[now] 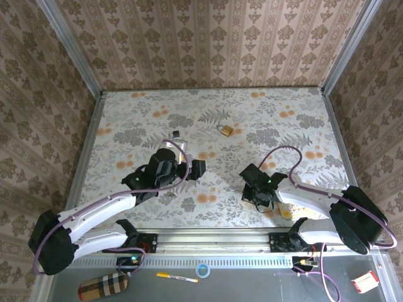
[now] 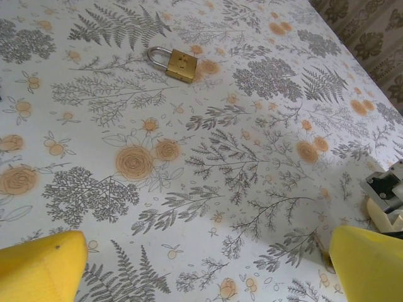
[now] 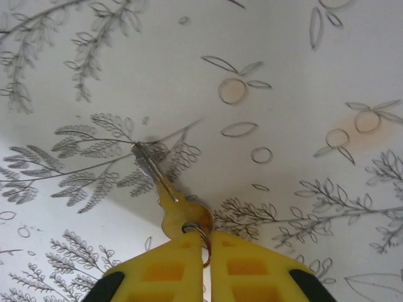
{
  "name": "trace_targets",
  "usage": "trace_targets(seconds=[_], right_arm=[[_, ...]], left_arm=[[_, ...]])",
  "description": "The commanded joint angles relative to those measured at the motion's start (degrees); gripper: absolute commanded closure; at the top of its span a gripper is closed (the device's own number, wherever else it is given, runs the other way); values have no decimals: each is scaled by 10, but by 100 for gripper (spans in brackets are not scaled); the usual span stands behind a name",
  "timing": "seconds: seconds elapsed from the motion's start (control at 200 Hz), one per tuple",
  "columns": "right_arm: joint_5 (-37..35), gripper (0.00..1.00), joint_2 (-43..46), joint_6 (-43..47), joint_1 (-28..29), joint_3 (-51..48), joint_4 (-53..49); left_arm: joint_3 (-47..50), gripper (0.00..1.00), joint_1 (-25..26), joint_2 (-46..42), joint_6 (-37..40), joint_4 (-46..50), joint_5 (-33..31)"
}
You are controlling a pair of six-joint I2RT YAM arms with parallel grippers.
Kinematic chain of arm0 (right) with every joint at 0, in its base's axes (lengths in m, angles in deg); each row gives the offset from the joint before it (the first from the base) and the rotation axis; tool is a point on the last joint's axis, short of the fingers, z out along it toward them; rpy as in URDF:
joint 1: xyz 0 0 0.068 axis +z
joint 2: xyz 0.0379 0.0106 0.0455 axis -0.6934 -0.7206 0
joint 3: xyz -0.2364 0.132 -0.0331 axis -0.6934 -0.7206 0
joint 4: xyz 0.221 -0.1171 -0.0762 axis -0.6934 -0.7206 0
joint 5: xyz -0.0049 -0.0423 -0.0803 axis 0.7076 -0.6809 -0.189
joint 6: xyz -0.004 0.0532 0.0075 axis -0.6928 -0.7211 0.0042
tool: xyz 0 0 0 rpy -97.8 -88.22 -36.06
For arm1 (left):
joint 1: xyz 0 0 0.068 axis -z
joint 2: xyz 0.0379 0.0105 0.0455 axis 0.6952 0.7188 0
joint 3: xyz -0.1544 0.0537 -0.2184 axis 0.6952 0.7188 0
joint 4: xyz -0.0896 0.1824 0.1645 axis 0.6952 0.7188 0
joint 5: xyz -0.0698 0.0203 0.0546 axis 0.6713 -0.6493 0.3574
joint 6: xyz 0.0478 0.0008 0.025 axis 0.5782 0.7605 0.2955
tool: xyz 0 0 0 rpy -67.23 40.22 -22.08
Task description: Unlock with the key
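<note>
Nearest to the bases, the right gripper [image 3: 206,255] is pressing its yellow fingers [image 3: 164,274] together on the head of the key [image 3: 179,214], just where a small ring [image 3: 205,241] is passing through it. The blade is sticking out beyond the fingertips and pointing down to the table [image 1: 283,119]. Its tip is touching the flowered cloth or is just above it; I cannot tell which.

A little farther and to the left, the left gripper [image 2: 203,274] is hanging over the table. Its two fingers are spread wide and it is holding nothing. Beyond it, a small dark thing [image 1: 175,133] is lying on the cloth, too small for me to name.

Near that thing on its right side, in the far part of the table, the padlock [image 2: 177,63] is lying flat. Its silver shackle seems to be seated in the brass body.

From the key, the padlock is lying ahead and to the left, well apart. The left gripper is the nearer one, and its camera is looking at the padlock. In the top view the lock's long axis is running from the shackle at the far left to the body's end at the near right. That end is therefore facing roughly toward the right arm. The keyhole itself is not visible. I judge that the right arm is needing to carry the key forward and lay the blade along this axis.
</note>
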Motion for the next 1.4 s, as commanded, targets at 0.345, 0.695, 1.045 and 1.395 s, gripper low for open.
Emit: trace_targets(seconds=[0.345, 0.695, 1.045, 1.395], right_arm=[[-40, 100, 60, 31, 5, 18, -20], [-33, 100, 123, 68, 5, 61, -30], [-20, 100, 129, 96, 25, 82, 17], [-8, 100, 131, 122, 38, 83, 62]], left_arm=[[23, 1, 31, 120, -188, -187, 90], [61, 6, 33, 233, -512, -413, 188], [61, 13, 80, 384, -733, -666, 201], [53, 14, 106, 440, -800, -735, 190]])
